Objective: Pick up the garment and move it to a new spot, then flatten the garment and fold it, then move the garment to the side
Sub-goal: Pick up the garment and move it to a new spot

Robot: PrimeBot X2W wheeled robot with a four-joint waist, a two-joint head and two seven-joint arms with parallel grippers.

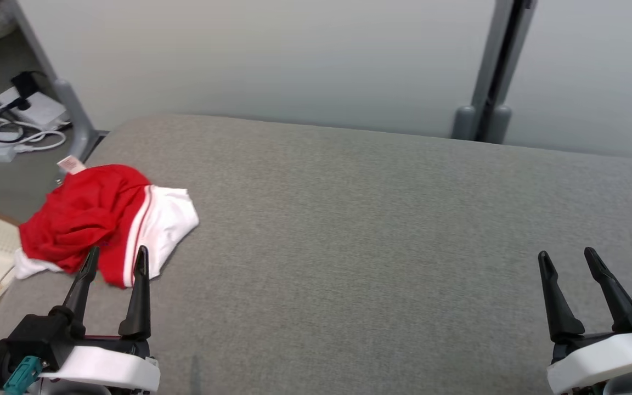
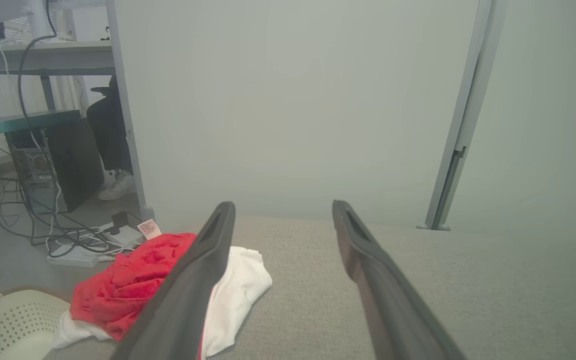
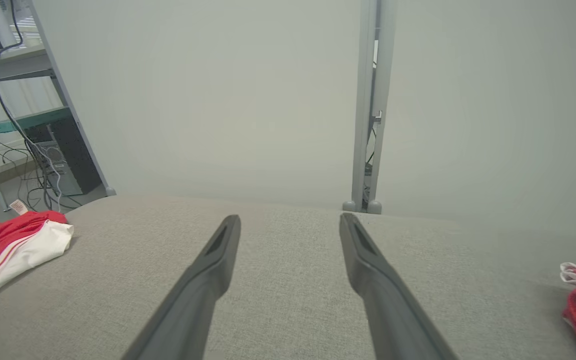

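Though plain, grey surface (image 1: 349, 230) (garment (image 1: 91, 219), wall (image 1: 294, 55))

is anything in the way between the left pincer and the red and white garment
Nothing visible does. The left pincer is open, and in the head view its fingertips reach the near edge of the garment, which lies crumpled at the left end of the grey cushion. No other thing sits between them.
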